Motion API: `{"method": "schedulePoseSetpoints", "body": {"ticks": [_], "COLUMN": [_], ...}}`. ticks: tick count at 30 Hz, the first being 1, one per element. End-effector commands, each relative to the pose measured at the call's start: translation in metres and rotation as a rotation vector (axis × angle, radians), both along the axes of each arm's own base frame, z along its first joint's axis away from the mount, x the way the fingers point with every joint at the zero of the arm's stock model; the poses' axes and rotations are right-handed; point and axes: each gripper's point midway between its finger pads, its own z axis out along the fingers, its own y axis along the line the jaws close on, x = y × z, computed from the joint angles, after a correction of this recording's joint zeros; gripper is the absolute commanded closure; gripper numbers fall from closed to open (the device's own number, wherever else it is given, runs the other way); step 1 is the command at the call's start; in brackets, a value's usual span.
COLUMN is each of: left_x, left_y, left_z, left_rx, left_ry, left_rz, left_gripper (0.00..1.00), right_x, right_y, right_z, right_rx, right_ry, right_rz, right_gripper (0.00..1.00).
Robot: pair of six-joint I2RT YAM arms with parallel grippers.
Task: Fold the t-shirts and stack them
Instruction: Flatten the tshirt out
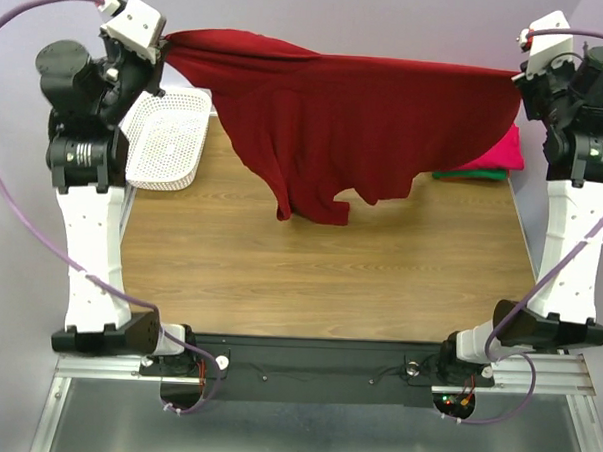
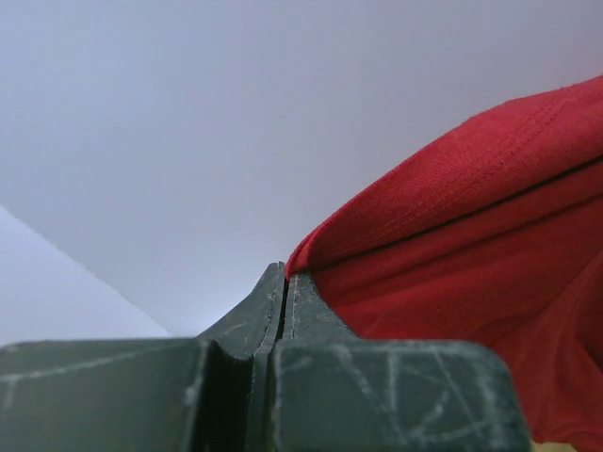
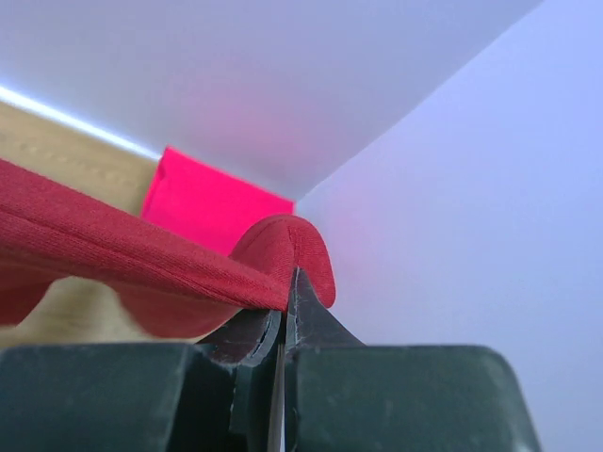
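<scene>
Left gripper (image 2: 283, 282) and right gripper (image 3: 285, 287) both pinched tight on crimson t-shirt (image 1: 356, 118). Long axis spans far table (image 1: 329, 277) edge, midway between the 2.

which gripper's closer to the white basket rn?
Left. The left gripper is raised by the white basket at its far edge, pinching the crimson shirt; the right gripper holds the shirt's other end across the table.

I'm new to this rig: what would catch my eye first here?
A crimson shirt hangs stretched across the far side of the table, pinched at its ends by the left claw and right claw, its middle sagging low. A white basket sits far left; a folded pink shirt lies far right.
</scene>
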Motion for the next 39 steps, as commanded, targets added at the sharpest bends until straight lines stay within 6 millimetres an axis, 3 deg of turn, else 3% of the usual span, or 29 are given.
{"method": "schedulePoseSetpoints", "body": {"ticks": [1, 6, 9, 11, 12, 15, 16, 17, 18, 21, 22, 24, 25, 27, 28, 30, 32, 36, 39], "left_x": [-0.041, -0.046, -0.054, -0.074, -0.074, -0.109, -0.130, -0.141, -0.166, -0.203, -0.228, -0.263, -0.274, -0.291, -0.310, -0.318, -0.325, -0.309, -0.278], "left_y": [0.048, 0.069, 0.072, 0.069, 0.068, 0.060, 0.057, 0.058, 0.057, 0.064, 0.063, 0.064, 0.064, 0.065, 0.064, 0.064, 0.066, 0.075, 0.076], "left_z": [0.068, 0.075, 0.081, 0.093, 0.092, 0.106, 0.112, 0.116, 0.125, 0.136, 0.143, 0.151, 0.153, 0.154, 0.157, 0.153, 0.148, 0.130, 0.107], "left_rx": [-0.019, -0.049, -0.066, -0.080, -0.077, -0.084, -0.090, -0.098, -0.107, -0.133, -0.142, -0.138, -0.136, -0.123, -0.113, -0.098, -0.080, -0.064, -0.037], "left_ry": [-0.273, -0.306, -0.321, -0.357, -0.356, -0.418, -0.451, -0.471, -0.518, -0.585, -0.628, -0.688, -0.706, -0.718, -0.746, -0.739, -0.735, -0.668, -0.569], "left_rz": [0.242, 0.359, 0.378, 0.373, 0.366, 0.342, 0.337, 0.349, 0.356, 0.407, 0.416, 0.443, 0.453, 0.473, 0.483, 0.494, 0.513, 0.558, 0.548], "left_gripper": [1.00, 1.00, 1.00, 1.00, 1.00, 1.00, 1.00, 1.00, 1.00, 1.00, 1.00, 1.00, 1.00, 1.00, 1.00, 1.00, 1.00, 1.00, 1.00], "right_x": [-0.048, -0.063, -0.075, -0.089, -0.095, -0.123, -0.132, -0.139, -0.161, -0.189, -0.209, -0.226, -0.243, -0.257, -0.262, -0.272, -0.270, -0.243, -0.197], "right_y": [-0.039, -0.041, -0.040, -0.036, -0.035, -0.027, -0.023, -0.021, -0.016, -0.010, -0.007, -0.005, -0.002, 0.000, 0.001, 0.003, 0.003, 0.004, 0.008], "right_z": [0.082, 0.107, 0.125, 0.145, 0.150, 0.173, 0.180, 0.184, 0.194, 0.207, 0.215, 0.221, 0.227, 0.231, 0.232, 0.234, 0.233, 0.211, 0.167], "right_rx": [-0.102, -0.133, -0.141, -0.158, -0.159, -0.182, -0.191, -0.196, -0.208, -0.232, -0.242, -0.268, -0.278, -0.300, -0.327, -0.355, -0.382, -0.388, -0.377], "right_ry": [-0.239, -0.322, -0.379, -0.436, -0.453, -0.525, -0.547, -0.561, -0.603, -0.657, -0.696, -0.723, -0.757, -0.779, -0.784, -0.799, -0.789, -0.716, -0.589], "right_rz": [-0.209, -0.237, -0.243, -0.236, -0.237, -0.216, -0.204, -0.197, -0.192, -0.188, -0.192, -0.196, -0.200, -0.205, -0.208, -0.210, -0.210, -0.166, -0.084], "right_gripper": [0.99, 0.99, 0.99, 0.99, 0.99, 1.00, 0.99, 1.00, 0.99, 0.99, 0.99, 1.00, 0.99, 0.99, 0.99, 0.99, 0.99, 1.00, 0.99]}}
